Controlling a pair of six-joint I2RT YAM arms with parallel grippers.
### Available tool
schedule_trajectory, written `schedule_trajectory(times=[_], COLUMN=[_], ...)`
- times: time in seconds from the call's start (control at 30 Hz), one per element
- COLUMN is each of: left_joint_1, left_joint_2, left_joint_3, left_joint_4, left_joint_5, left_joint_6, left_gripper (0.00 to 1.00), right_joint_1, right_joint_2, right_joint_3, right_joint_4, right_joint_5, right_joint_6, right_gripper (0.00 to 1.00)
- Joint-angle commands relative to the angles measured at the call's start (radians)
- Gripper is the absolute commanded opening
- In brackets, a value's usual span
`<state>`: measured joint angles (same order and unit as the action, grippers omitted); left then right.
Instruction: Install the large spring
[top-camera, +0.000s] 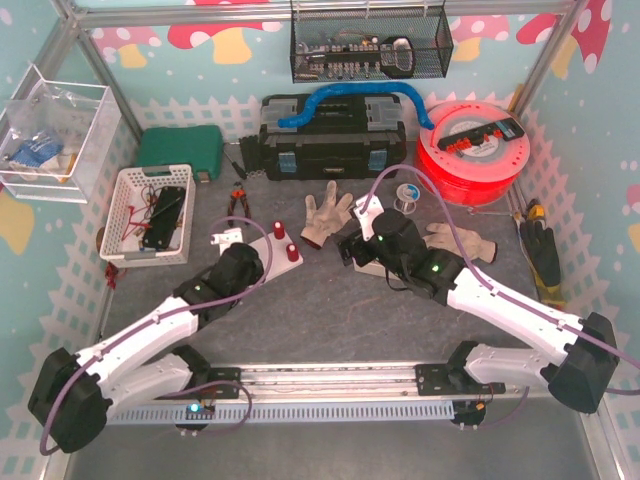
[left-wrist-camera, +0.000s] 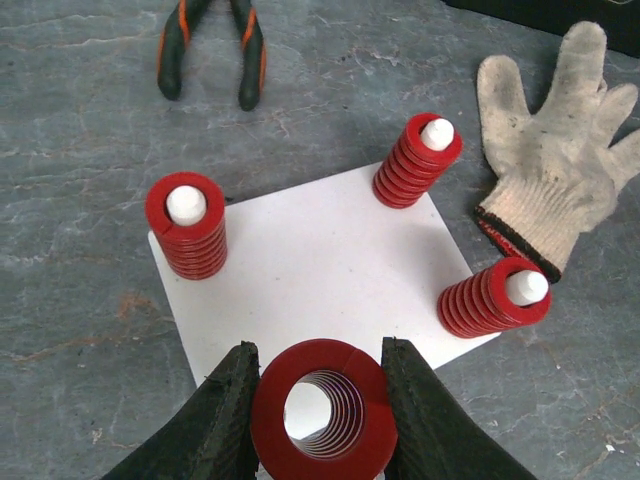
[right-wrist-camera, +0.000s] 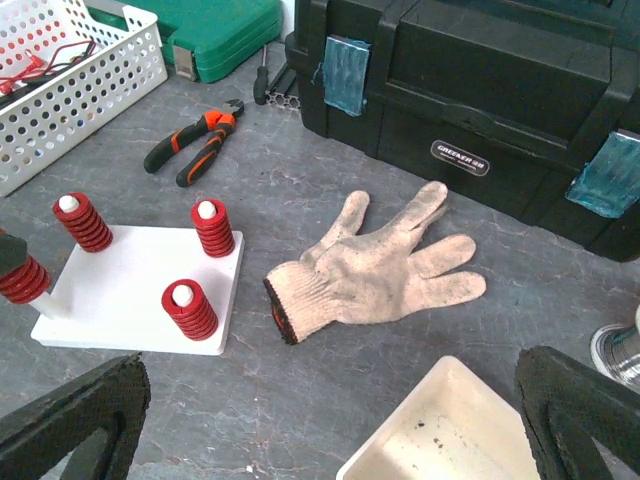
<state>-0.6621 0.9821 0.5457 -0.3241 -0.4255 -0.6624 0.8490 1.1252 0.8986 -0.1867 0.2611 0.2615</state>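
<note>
Left claw (left-wrist-camera: 320, 368) pinching large spring (left-wrist-camera: 370, 425) by its sides, bore facing camera, holding it over near corner of white base plate (left-wrist-camera: 320, 260). Spring is not touching plate. Three matching red springs (left-wrist-camera: 190, 225) sitting upright on white pegs at plate's other corners. Right claw (right-wrist-camera: 325, 415) hanging spread wide, gripping nothing, above white tray (right-wrist-camera: 440, 430). Work glove (right-wrist-camera: 370, 265) lying just beside plate on grey desk (left-wrist-camera: 80, 120); pliers (left-wrist-camera: 210, 45) lying beyond plate.
</note>
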Motion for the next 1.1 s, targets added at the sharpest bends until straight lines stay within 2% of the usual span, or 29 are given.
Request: schedule_trajectory(times=[0.0,0.17,0.57,0.63,0.8,1.07], left_joint_1=[0.027,0.037,0.055,0.068,0.078,0.104], left_joint_2=[-0.032,-0.059,-0.01,0.004,0.044,0.019], left_joint_3=[-0.02,-0.021,-0.042,-0.055,-0.045,0.033], left_joint_4=[0.002,0.005,0.021,0.049,0.072,0.055], left_joint_5=[0.003,0.011,0.066,0.103,0.122,0.148], left_joint_6=[0.002,0.02,0.064,0.069,0.083,0.147], left_gripper=[0.0,0.0,0.0,0.07,0.32,0.51], right_joint_1=[-0.005,-0.005,-0.005,-0.005,-0.005,-0.006], right_joint_2=[-0.018,-0.01,0.002,0.006,0.013,0.039], right_joint_3=[-0.017,-0.02,-0.013,-0.012,-0.01,0.035], right_joint_4=[0.013,0.016,0.003,0.003,0.0,-0.029], right_joint_5=[0.022,0.02,0.034,0.03,0.028,0.119], right_joint_6=[0.036,0.06,0.068,0.077,0.099,0.151], right_gripper=[0.99,0.99,0.99,0.99,0.99,0.99])
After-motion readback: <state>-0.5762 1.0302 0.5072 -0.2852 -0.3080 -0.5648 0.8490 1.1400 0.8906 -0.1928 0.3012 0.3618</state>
